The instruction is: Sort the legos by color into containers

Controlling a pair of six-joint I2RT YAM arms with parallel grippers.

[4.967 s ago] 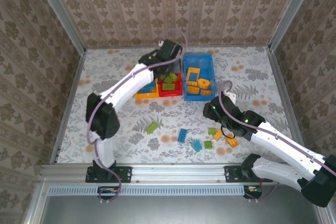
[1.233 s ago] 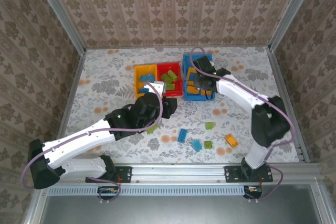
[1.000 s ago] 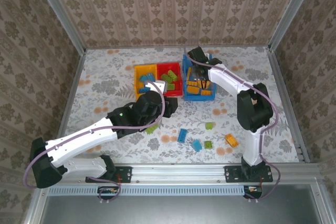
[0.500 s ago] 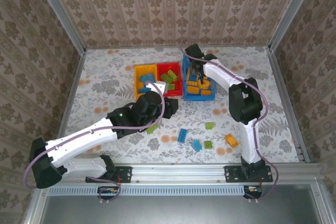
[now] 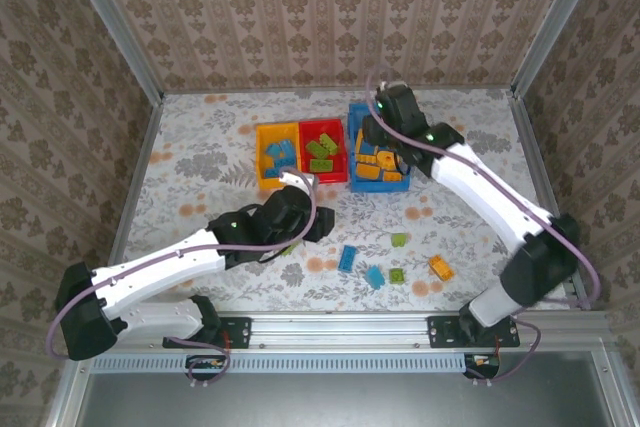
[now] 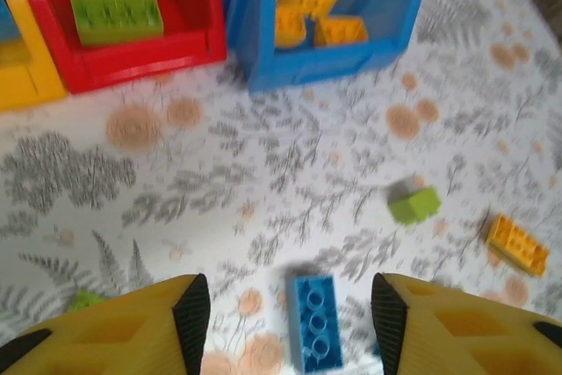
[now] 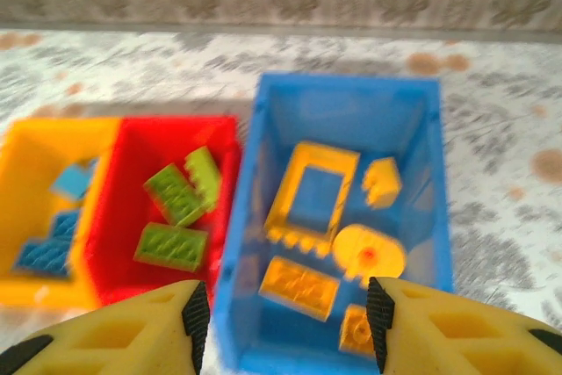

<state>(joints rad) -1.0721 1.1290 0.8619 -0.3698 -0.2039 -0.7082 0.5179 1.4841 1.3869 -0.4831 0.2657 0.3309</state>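
Top cam: left gripper [image 5: 320, 219] hung low over the floral-print tabletop [image 5: 200, 147], betw. the bins and the loose bricks. Right gripper [image 5: 373, 135] sat over the larger blue plastic bin [image 5: 378, 186]. The small red plastic bin [image 5: 324, 124] stood in the middle, w/ the small yellow-orange plastic bin [image 5: 260, 155] on its left, all three side by side. Loose on the table nearer me: a blue studded brick [image 5: 348, 257], a light-green brick [image 5: 399, 240] and an orange-yellow brick [image 5: 440, 267], plus a few more nr them. I couldn't judge either set of jaws from here.

Left wrist cam: the yellow fingers [image 6: 132, 331] stood partway apart w/ nothing gripped. The blue studded brick lay flat on the table under the gap. The light-green brick and orange-yellow brick lay off to the right, apart from each other.

Right wrist cam: its yellow fingers [image 7: 457, 327] were also partway apart and empty, above the blue bin. Inside lay an open square orange frame piece [image 7: 312, 186] w/ other orange pieces. Green bricks [image 7: 176, 195] were in the red bin, blue bricks [image 7: 44, 252] in the yellow-orange one.
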